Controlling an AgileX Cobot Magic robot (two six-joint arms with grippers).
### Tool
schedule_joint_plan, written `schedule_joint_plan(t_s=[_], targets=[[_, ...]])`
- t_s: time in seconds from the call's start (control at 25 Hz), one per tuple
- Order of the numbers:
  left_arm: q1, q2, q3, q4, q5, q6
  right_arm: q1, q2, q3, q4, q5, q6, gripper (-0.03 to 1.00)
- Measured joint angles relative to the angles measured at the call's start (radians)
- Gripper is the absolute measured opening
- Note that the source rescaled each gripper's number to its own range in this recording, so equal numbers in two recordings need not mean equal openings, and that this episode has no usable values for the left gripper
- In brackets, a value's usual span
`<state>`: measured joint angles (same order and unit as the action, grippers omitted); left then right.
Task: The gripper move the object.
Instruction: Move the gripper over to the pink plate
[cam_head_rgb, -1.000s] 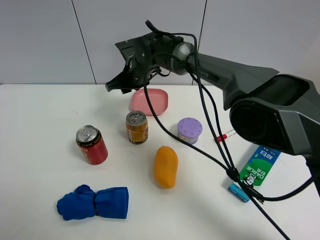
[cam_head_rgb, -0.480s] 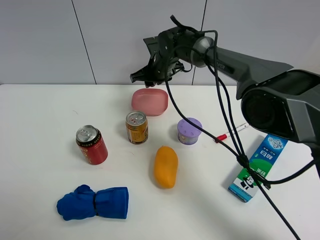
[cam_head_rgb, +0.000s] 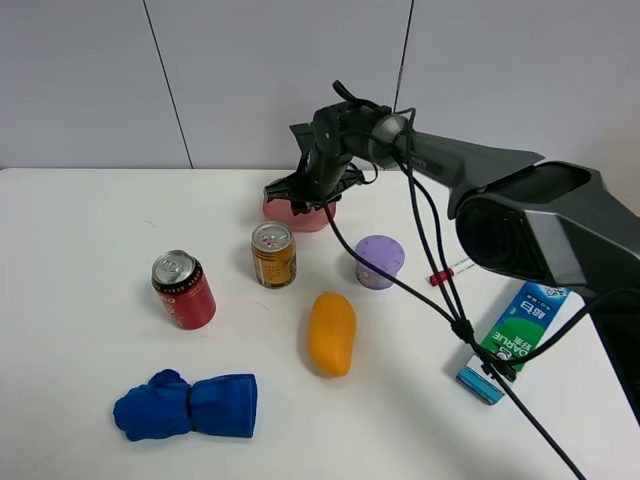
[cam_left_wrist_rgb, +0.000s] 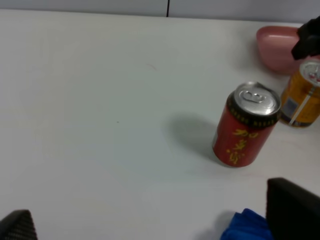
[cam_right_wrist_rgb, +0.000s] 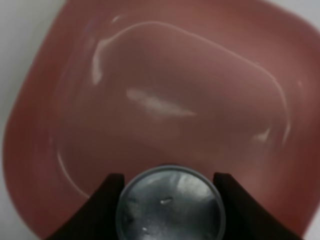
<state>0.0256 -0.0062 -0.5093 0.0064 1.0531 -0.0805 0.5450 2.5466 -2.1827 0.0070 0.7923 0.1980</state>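
In the last second our right claw (cam_head_rgb: 300, 192) has dropped from up against the wall to the pink bowl (cam_head_rgb: 318, 217), in the upper middle of the high view. We judge that the carry is nearly over and that release into the bowl comes next. This claw is clenched on the cap (cam_right_wrist_rgb: 170, 204). In the right wrist view the silvery disc sits squarely between the two black fingers (cam_right_wrist_rgb: 100, 210) at bottom centre, over the bowl's wall. We cannot tell whether it touches the bowl. The left claw (cam_left_wrist_rgb: 155, 220) is spread and empty over the tabletop (cam_head_rgb: 90, 330).
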Motion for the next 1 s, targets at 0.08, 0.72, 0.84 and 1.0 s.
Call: schedule_joint_plan(t_s=[0.08, 0.72, 0.84, 1.0], targets=[[0.000, 0.000, 0.000, 0.000, 0.000, 0.000, 0.000, 0.007, 0.000, 0.001, -0.009, -0.002, 0.00], [0.000, 0.000, 0.000, 0.000, 0.000, 0.000, 0.000, 0.009, 0.000, -0.007, -0.105, -0.023, 0.00], [0.000, 0.000, 0.000, 0.000, 0.000, 0.000, 0.000, 0.009, 0.000, -0.017, -0.106, -0.023, 0.00], [0.000, 0.000, 0.000, 0.000, 0.000, 0.000, 0.000, 0.009, 0.000, -0.017, -0.107, -0.023, 0.08]])
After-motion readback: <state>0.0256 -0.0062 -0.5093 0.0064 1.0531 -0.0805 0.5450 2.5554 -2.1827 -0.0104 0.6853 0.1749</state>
